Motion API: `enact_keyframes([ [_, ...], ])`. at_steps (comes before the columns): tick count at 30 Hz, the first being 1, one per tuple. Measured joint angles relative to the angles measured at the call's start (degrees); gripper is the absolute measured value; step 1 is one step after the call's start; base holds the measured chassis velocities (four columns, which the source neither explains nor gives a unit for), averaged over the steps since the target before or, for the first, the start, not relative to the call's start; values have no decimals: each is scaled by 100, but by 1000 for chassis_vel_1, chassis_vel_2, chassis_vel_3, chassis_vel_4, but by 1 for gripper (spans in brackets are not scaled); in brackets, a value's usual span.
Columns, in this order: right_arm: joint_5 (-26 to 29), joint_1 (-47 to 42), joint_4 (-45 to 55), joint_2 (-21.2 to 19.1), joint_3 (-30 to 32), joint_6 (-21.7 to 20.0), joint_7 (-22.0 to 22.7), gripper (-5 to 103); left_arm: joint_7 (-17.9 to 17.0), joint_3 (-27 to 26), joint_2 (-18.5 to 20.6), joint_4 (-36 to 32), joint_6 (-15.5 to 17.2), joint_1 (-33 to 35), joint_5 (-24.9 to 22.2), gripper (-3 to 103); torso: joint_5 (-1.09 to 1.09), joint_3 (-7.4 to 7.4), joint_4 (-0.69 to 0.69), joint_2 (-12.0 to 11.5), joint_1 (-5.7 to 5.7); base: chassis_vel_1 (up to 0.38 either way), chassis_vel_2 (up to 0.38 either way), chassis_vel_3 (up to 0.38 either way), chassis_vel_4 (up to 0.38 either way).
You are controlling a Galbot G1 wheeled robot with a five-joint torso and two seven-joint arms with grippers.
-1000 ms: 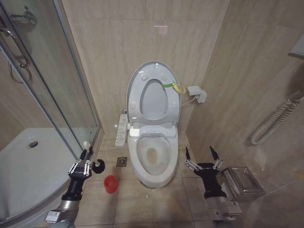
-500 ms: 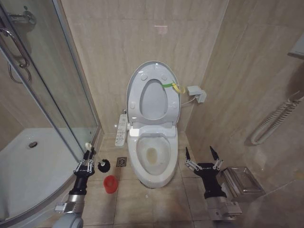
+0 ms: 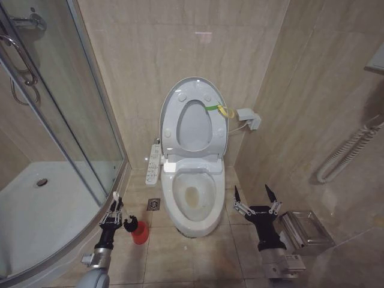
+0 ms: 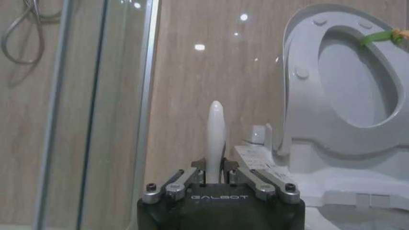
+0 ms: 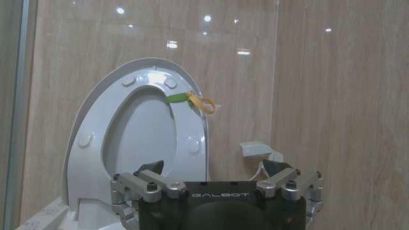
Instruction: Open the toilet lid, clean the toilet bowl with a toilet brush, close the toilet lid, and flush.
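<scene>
Head view: left gripper (image 3: 115, 213) pinching toilet brush (image 3: 123, 219) above red holder (image 3: 139, 233); right gripper (image 3: 256, 198) spread beside toilet bowl (image 3: 193, 198).

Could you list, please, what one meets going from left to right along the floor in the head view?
Shower tray → left gripper holding the toilet brush → red holder cup → toilet bowl → right gripper, open → metal box.

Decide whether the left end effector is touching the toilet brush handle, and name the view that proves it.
Touching. In the left wrist view, the left end effector has its fingers closed against the pale handle of the toilet brush, which rises upright from between them.
</scene>
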Motion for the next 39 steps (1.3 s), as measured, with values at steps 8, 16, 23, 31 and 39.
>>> enact_keyframes([
  [8, 0, 0, 0, 0, 0, 0, 0, 100, 112, 232, -18, 443, -31, -308, -1, 17, -1, 0, 0, 0, 0, 0, 0, 0, 0],
  [16, 0, 0, 0, 0, 0, 0, 0, 100, 483, 387, 39, 1228, -272, -725, 35, 17, 0, 0, 1, 0, 0, 0, 0, 0, 0],
  [23, 0, 0, 0, 0, 0, 0, 0, 100, 581, 565, -115, 1705, -330, -1050, 20, 17, -1, 0, 0, 0, 0, 0, 0, 0, 0],
  [31, 0, 0, 0, 0, 0, 0, 0, 100, 824, 575, -240, 2186, -347, -1185, 30, 17, 0, 0, 1, 0, 0, 0, 0, 0, 0],
  [39, 0, 0, 0, 0, 0, 0, 0, 100, 935, 586, -294, 2459, -376, -1268, 37, 17, 0, 0, 1, 0, 0, 0, 0, 0, 0],
])
